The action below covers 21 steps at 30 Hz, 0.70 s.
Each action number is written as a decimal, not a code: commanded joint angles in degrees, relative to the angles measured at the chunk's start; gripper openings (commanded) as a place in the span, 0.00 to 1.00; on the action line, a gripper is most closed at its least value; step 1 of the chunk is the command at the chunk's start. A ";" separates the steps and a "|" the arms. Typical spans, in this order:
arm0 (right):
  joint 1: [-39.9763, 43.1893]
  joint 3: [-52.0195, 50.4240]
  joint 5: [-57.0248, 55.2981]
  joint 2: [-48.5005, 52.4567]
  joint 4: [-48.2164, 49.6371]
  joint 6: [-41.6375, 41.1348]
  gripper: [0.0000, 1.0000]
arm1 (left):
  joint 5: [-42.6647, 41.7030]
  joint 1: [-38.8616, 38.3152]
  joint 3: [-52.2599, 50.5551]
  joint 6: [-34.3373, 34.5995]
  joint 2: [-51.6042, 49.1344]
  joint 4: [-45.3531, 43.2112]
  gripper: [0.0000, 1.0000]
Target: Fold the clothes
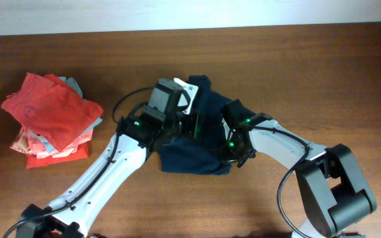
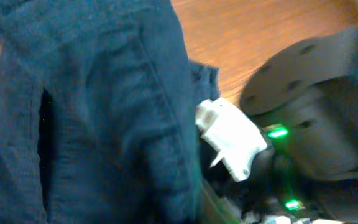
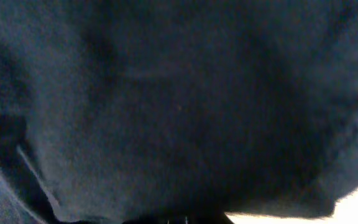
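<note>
A: Navy garment [image 1: 194, 157] bunched in the middle of the bench [image 1: 323, 73], with both arms pressed in, probably gathering an edge to fold.

B: Left gripper [image 1: 190, 106], right gripper [image 1: 225, 135]: cloth hides both, so I can't tell their grip.

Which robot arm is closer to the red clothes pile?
Left. The left tool is on the side of the blue cloth nearer the red pile; the right tool is on its far side.

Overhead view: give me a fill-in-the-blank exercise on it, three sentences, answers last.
1. The crumpled garment in the middle is dark ____.
2. The pile of red and light-blue clothes lies near the picture's ____ edge.
3. The table is made of brown ____.
Missing words: blue; left; wood.
</note>
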State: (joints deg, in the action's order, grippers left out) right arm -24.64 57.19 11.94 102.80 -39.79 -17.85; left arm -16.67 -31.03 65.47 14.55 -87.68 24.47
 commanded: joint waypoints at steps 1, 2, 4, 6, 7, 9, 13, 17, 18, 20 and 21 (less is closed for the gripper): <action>-1.38 -2.93 1.36 2.80 -0.31 -0.24 0.15 | -3.63 -3.45 1.42 1.46 -0.13 -2.99 0.34; -1.38 -2.93 1.33 2.80 -0.31 -0.26 0.15 | -4.76 -4.24 1.42 1.46 -0.13 -3.78 0.40; -1.38 -2.93 1.33 2.80 -0.35 -0.24 0.15 | -5.64 -5.27 1.44 1.44 -0.07 -4.70 0.48; -1.38 -2.93 1.36 2.80 -0.50 -0.24 0.19 | -5.62 -5.40 1.44 1.25 -0.04 -4.72 0.53; -1.38 -2.93 1.36 2.80 -0.57 -0.24 0.20 | -5.60 -5.14 1.44 1.25 -0.04 -4.70 0.53; -1.33 -2.93 1.31 2.80 -0.98 -0.22 0.21 | -5.62 -3.98 1.44 1.22 0.17 -4.63 0.53; -1.11 -2.93 -0.02 2.78 -2.93 -0.24 0.24 | -5.57 0.26 1.44 0.22 1.73 -4.57 0.53; -0.28 -2.91 -2.38 1.66 -4.70 -0.70 0.25 | -5.14 5.07 1.44 -1.51 3.54 -3.93 0.53; 0.17 -2.86 -3.19 0.74 -5.09 -0.76 0.26 | -4.70 6.32 1.44 -1.66 3.91 -3.80 0.53; 1.25 -2.75 -4.59 -1.42 -6.14 -1.14 0.27 | -4.35 8.63 1.44 -2.25 4.35 -3.39 0.53; 2.03 -2.58 -5.20 -2.99 -7.04 -1.16 0.27 | -4.31 9.79 1.44 -2.25 4.44 -3.13 0.53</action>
State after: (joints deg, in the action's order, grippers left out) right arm -24.23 56.45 11.81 101.69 -45.30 -18.22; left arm -21.34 -23.94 65.71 14.17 -85.41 20.80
